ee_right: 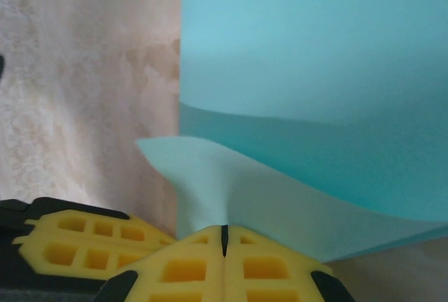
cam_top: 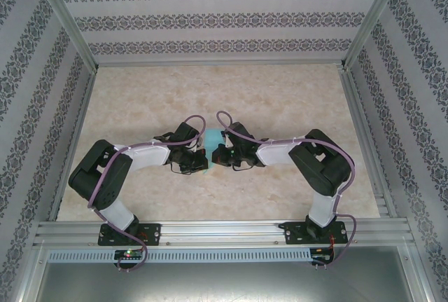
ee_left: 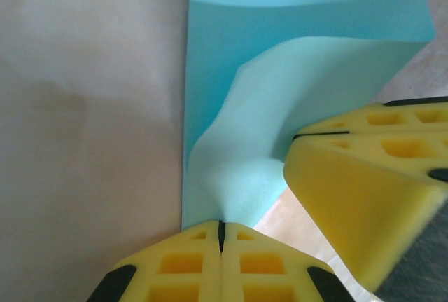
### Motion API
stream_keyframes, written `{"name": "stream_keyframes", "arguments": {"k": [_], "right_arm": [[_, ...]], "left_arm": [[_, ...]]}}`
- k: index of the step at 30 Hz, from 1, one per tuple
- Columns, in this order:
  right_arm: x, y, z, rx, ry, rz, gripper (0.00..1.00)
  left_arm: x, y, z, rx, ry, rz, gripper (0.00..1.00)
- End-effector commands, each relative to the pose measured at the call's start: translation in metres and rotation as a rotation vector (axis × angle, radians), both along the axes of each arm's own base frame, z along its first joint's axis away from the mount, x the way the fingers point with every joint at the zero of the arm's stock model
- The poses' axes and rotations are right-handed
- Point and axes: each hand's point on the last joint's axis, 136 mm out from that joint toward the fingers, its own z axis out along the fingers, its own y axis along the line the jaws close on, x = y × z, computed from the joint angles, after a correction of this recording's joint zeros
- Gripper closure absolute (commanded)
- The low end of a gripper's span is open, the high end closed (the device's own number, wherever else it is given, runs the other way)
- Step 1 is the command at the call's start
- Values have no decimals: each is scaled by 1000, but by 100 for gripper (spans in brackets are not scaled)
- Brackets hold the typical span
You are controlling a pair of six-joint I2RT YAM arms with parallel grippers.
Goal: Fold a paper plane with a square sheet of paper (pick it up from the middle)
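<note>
**Two-handed pinch at the table's centre.** The left gripper [ee_left: 221, 235], jaws pressed together, pinches the near edge of the square sheet of paper [ee_left: 294, 85], which bulges upward at 12 o'clock from the fingertips. The right gripper [ee_right: 224, 235] nips the same edge in the same way, just beside it at 3 o'clock. The far portion of the sheet appears to lie flat on the table [cam_top: 280, 99]. Likely faults: uneven travel of the two arms would skew the crease; pulling apart could tear the thin paper; the shallow grips could slip; the crowded grippers could collide.
</note>
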Motion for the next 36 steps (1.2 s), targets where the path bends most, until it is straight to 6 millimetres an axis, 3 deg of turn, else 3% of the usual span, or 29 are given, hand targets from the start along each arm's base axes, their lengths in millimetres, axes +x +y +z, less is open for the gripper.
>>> {"name": "stream_keyframes", "arguments": {"k": [1, 9, 13, 17, 20, 25, 28, 32, 36], "right_arm": [[1, -5, -10, -59, -9, 3, 98], [15, -25, -17, -99, -18, -20, 99], [31, -37, -6, -100, -46, -48, 99], [28, -26, 20, -60, -86, -28, 98], [18, -14, 28, -41, -92, -15, 98], [3, 8, 15, -34, -51, 28, 99], [3, 11, 4, -44, -30, 33, 100], [11, -1, -10, -75, -8, 13, 100], [27, -31, -22, -116, 7, -47, 100]], "left_arm": [[-24, 25, -30, 153, 98, 1, 100], [-35, 35, -36, 203, 140, -19, 100], [-35, 34, -37, 200, 140, -23, 100], [-32, 32, -35, 192, 132, -27, 100], [-30, 31, -35, 192, 127, -26, 100], [-30, 31, -35, 194, 127, -25, 100], [-30, 32, -34, 197, 124, -23, 100], [-31, 33, -33, 199, 126, -21, 100], [-33, 34, -34, 201, 129, -28, 100]]}}
